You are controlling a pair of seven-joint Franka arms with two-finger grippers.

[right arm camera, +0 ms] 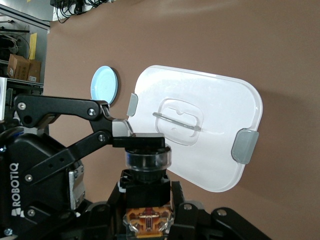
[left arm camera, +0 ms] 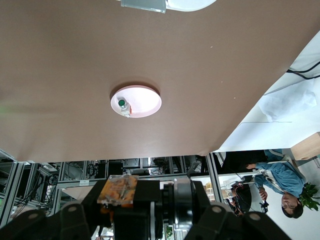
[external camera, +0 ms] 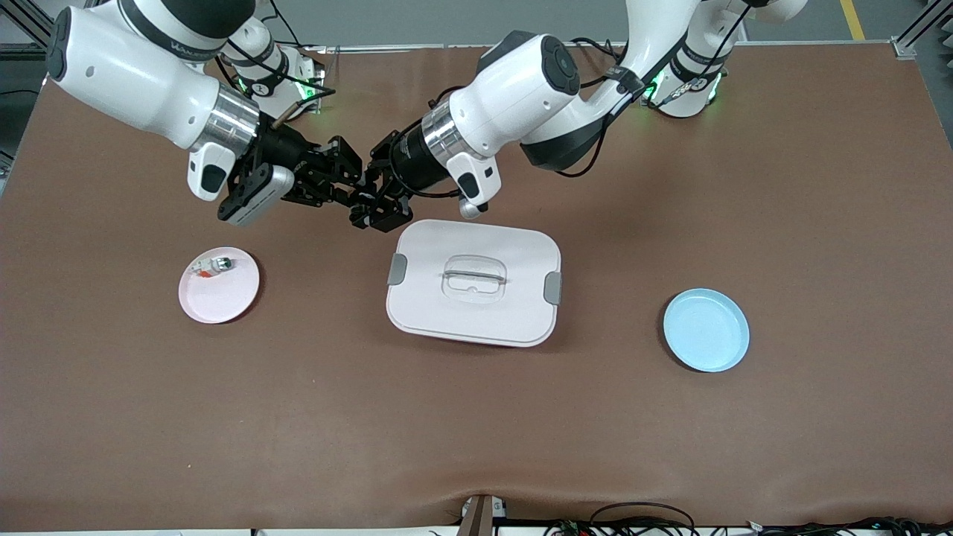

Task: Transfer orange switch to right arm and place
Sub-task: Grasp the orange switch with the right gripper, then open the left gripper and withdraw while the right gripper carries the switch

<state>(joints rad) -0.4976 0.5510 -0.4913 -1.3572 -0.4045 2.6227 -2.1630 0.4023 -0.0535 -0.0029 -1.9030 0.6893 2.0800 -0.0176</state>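
The right gripper (external camera: 339,187) hangs over the table (external camera: 476,447) just off the white lidded box (external camera: 476,316), past the box's edge that lies farthest from the front camera and toward the right arm's end of it. We see it clamped on the orange switch (right arm camera: 147,162), which sits up off the table in its grasp, the black body and clear collar pointing out and the orange end (left arm camera: 118,190) toward the palm. The left gripper (external camera: 378,207) meets it at the same spot beside the box, tip to tip, and touches the switch at the collar; it is still gripping. From the box toward the right arm's end, well apart, lies a pink plate (external camera: 223,301) holding a small whitish part with a green spot (external camera: 217,264). From the box toward the left arm's end, also well apart, lies a light blue plate (external camera: 707,331). The box's lid is on, with its grey latches at both short ends.
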